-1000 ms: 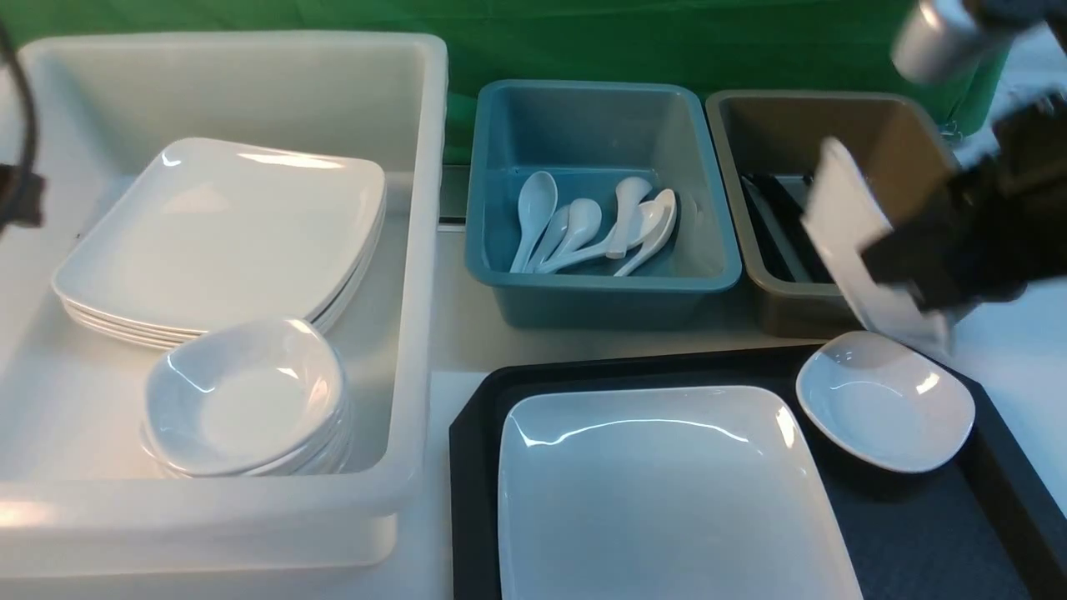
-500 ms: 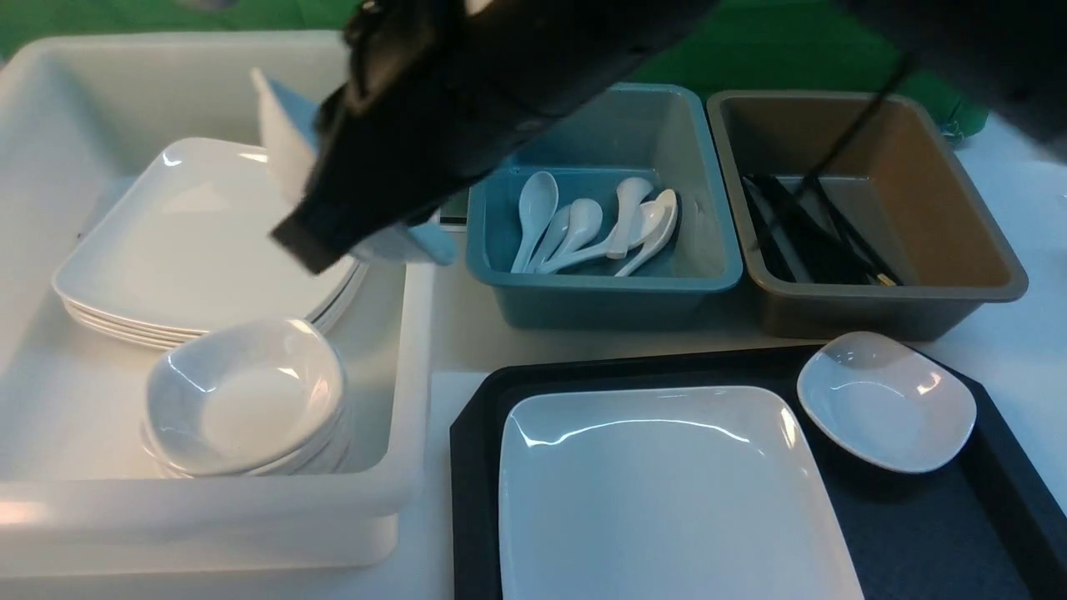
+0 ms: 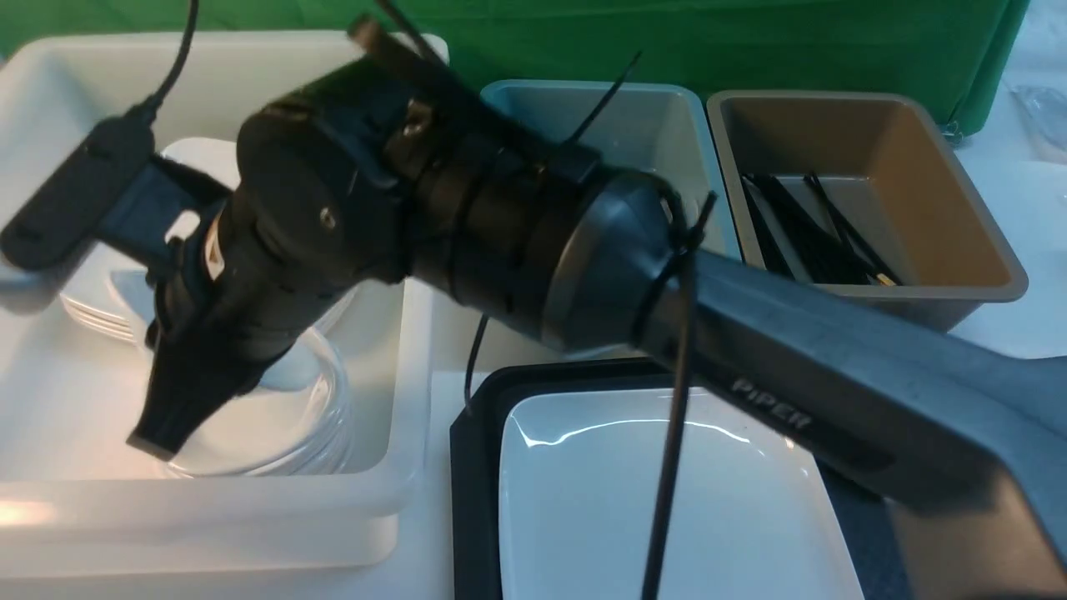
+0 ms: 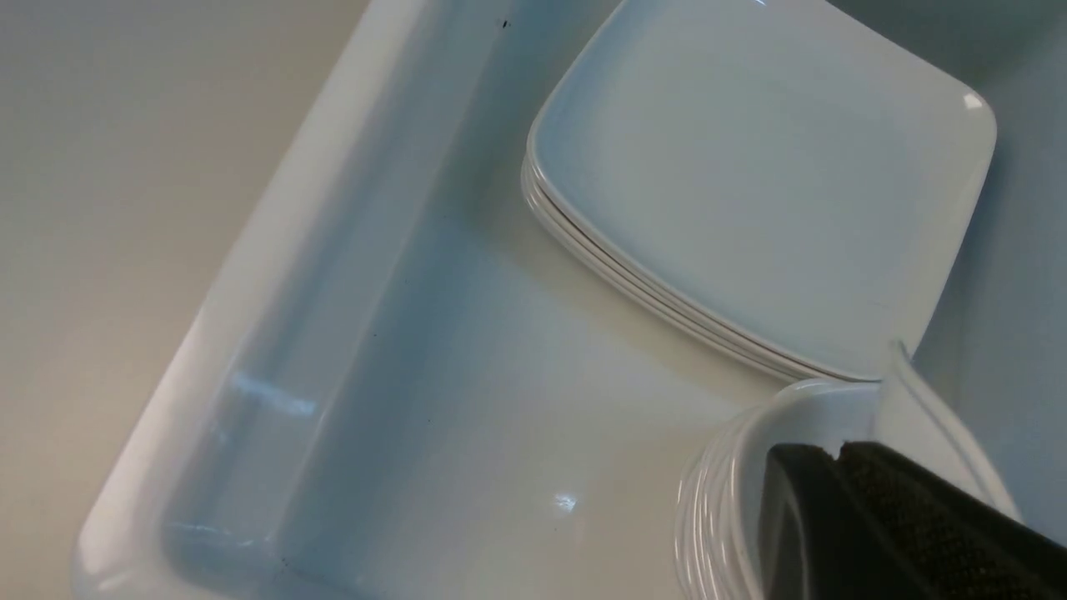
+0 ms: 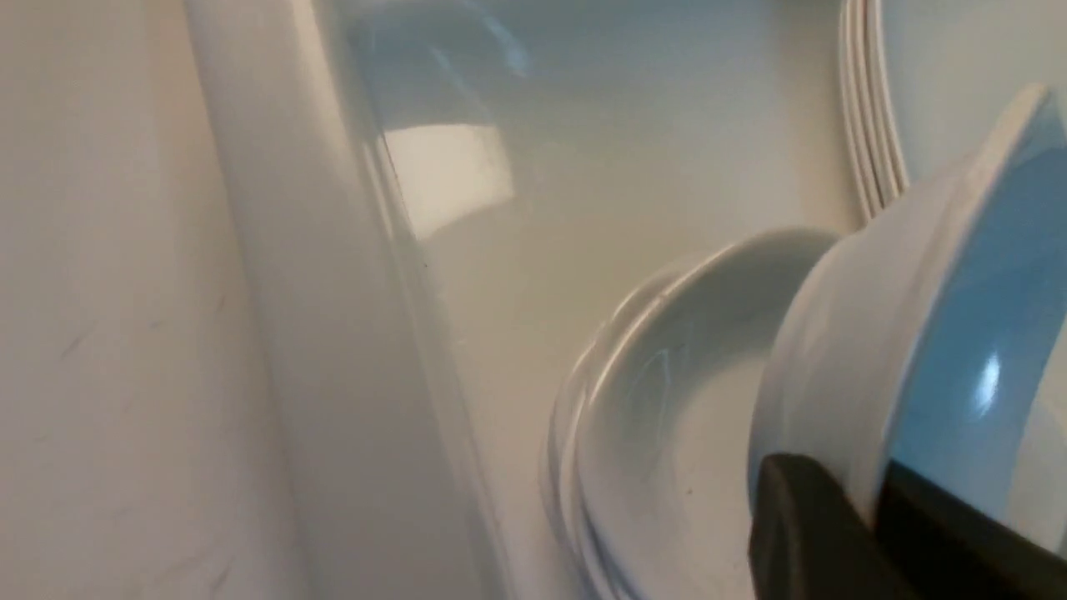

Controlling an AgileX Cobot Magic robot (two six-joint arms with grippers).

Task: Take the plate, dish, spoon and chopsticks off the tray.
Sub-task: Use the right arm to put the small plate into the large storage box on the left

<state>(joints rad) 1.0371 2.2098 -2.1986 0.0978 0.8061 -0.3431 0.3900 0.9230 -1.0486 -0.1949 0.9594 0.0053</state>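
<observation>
My right end effector (image 5: 875, 508) pinches the dish (image 5: 842, 350) by its rim above the dish stack (image 5: 667, 400) at the white bin's (image 3: 400, 492) front edge; my left end effector is pressed together.

white plate (image 3: 583, 517), black tray (image 3: 472, 467), brown bin (image 3: 913, 162)

Front view: we look forward and down from between the arms, at mid range, over the white bin (image 3: 414, 350), blue bin (image 3: 675, 142), brown bin (image 3: 934, 175) and tray (image 3: 473, 467) on the surface (image 3: 454, 333). The right arm (image 3: 500, 242) crosses close to the lens and blocks much of the scene.
Left wrist view: we face down into the white bin from above, fairly near. The plate stack (image 4: 750, 183) and dish stack (image 4: 708, 517) are in frame.
Right wrist view: very close, low inside the same bin, just beside the dish stack and the tilted dish (image 5: 850, 333).
Shared: all three views take in the white bin's inside. Both wrist views catch the dish stack, the plate stack's edge and the tilted dish.
</observation>
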